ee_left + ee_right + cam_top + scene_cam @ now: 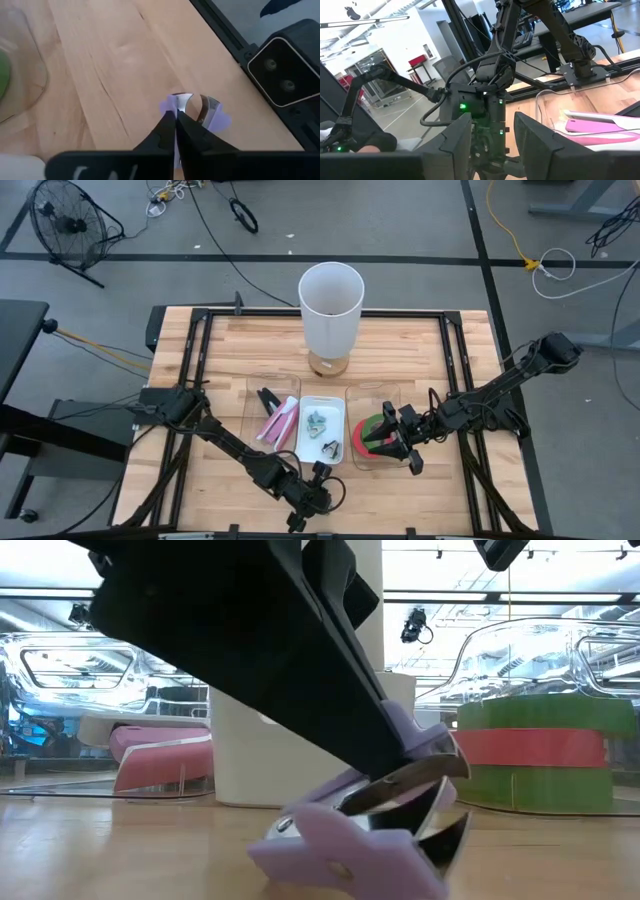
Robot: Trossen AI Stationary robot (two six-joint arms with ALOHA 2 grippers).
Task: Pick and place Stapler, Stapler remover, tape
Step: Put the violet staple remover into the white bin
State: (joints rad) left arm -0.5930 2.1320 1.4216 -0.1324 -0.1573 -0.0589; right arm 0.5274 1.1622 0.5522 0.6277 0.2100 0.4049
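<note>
A lavender staple remover (365,830) with metal claws is low over the wood near the table's front edge, in my shut left gripper (303,510). It also shows in the left wrist view (197,107). Three tape rings (532,755), green, red, green, are stacked in a clear tray (372,395). My right gripper (397,438) hovers open over them, touching nothing. A pink stapler (280,420) lies in the left clear tray; it also shows in the low view (160,752). My left gripper pinches the staple remover's upper lavender wing (171,104) between its two fingertips. The fingers (330,690) slant down at it from above. The remover sits tilted with its claws open; whether its underside (340,870) rests on the table, I cannot tell.
A tall white cylinder (330,305) stands at the table's far middle. A white tray (322,445) with small items lies between the two clear trays. A black tool (267,399) lies beside the stapler. The black frame rail (235,45) runs close to the remover.
</note>
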